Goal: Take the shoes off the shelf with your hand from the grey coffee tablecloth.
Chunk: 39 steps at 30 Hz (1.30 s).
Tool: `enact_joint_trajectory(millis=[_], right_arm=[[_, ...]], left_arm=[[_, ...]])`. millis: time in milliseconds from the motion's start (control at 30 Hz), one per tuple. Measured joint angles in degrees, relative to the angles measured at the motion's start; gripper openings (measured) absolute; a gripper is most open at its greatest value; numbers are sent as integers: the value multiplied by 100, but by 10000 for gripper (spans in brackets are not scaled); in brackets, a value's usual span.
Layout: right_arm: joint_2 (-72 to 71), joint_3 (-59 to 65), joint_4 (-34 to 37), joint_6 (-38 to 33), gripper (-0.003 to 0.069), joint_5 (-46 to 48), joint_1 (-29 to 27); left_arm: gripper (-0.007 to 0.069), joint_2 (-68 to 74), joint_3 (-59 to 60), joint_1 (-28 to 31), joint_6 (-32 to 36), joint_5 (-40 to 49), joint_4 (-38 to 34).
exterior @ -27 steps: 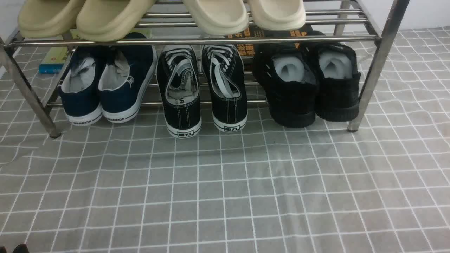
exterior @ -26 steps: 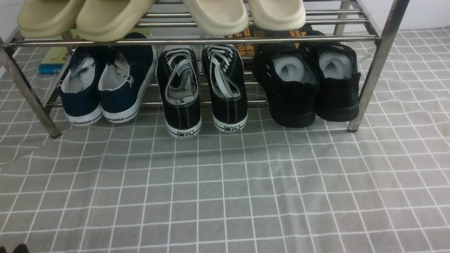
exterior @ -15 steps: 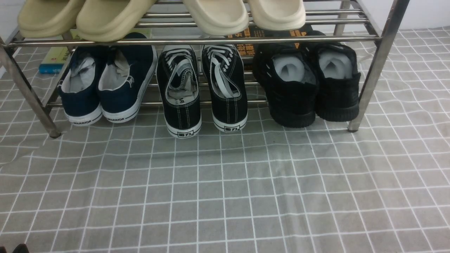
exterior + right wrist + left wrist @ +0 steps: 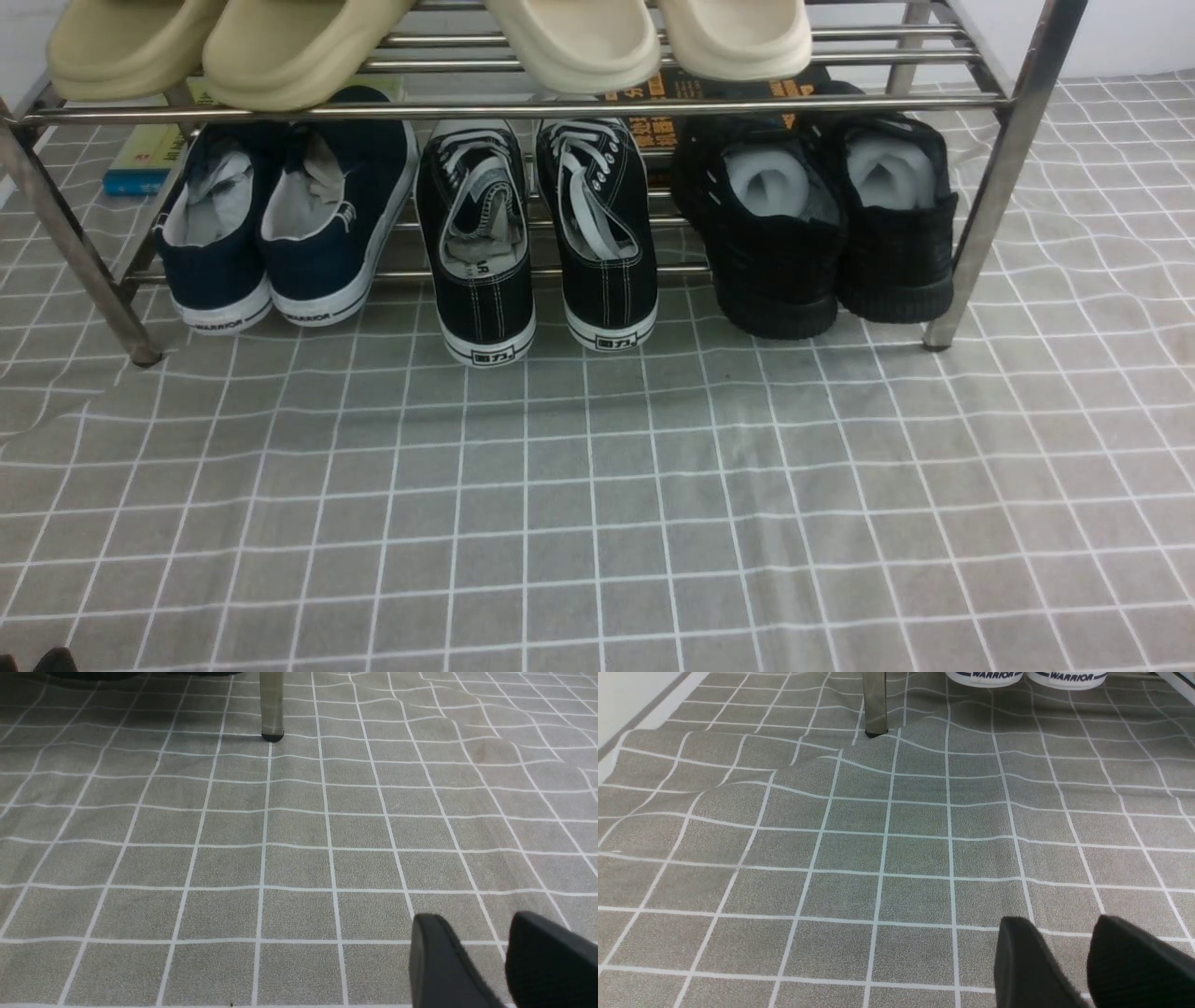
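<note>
The left end effector (image 4: 1064, 926) hangs over the grey tablecloth (image 4: 859, 849), its two black fingers parted by a narrow gap, empty and touching nothing. The right end effector (image 4: 474, 921) is likewise part open above the cloth and grips nothing. Both are well short of the shelf (image 4: 990, 187), a steel-tube rack whose legs stand on the white-lined cloth; one leg shows in each wrist view.

The black knit shoes (image 4: 822, 224) sit side by side at the right end of the lower tier, heels toward the front camera and grey-white stuffing in their openings. The right shoe is just beside the rack's right front leg. In the middle of that tier are black canvas sneakers (image 4: 541, 233) with white laces; each heel carries a small boxed mark too small to read. At the left end are navy shoes (image 4: 280, 224), whose white heel bands read "WARRIOR" in dark capitals, also legible in the left wrist view.

Tan slippers (image 4: 224, 47) and cream slippers (image 4: 653, 37) rest on the upper tier. Behind the rack lie a dark item (image 4: 663, 131) with orange writing that cannot be read and, far left, a green-and-blue book (image 4: 140, 159).
</note>
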Motion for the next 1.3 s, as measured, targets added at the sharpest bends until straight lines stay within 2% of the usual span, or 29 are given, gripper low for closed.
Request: enact_joint_trajectory(millis=[233, 433, 533, 667, 767, 833, 900, 1067, 1133, 1233, 1300], right_arm=[[0, 0, -18, 32, 239, -60, 0], [0, 46, 2339, 2032, 239, -205, 0], [0, 52, 2892, 2392, 239, -232, 0], [0, 52, 2976, 2409, 233, -611, 0], [31, -243, 2927, 2016, 169, -1017, 0], [372, -884, 2681, 1454, 69, -1045, 0], [1016, -1612, 2323, 966, -1, -635, 0], [3113, -3116, 1523, 598, -6, 1725, 0], [3996, -3490, 1466, 466, 3, 2363, 8], [4752, -3789, 1633, 141, 22, 2552, 105], [5509, -4137, 2026, -466, 68, 2495, 377]], left_arm=[[239, 0, 0, 0, 0, 0, 0], [239, 0, 0, 0, 0, 0, 0], [239, 0, 0, 0, 0, 0, 0], [239, 0, 0, 0, 0, 0, 0], [239, 0, 0, 0, 0, 0, 0], [239, 0, 0, 0, 0, 0, 0], [239, 0, 0, 0, 0, 0, 0], [239, 0, 0, 0, 0, 0, 0], [239, 0, 0, 0, 0, 0, 0], [239, 0, 0, 0, 0, 0, 0], [239, 0, 0, 0, 0, 0, 0]])
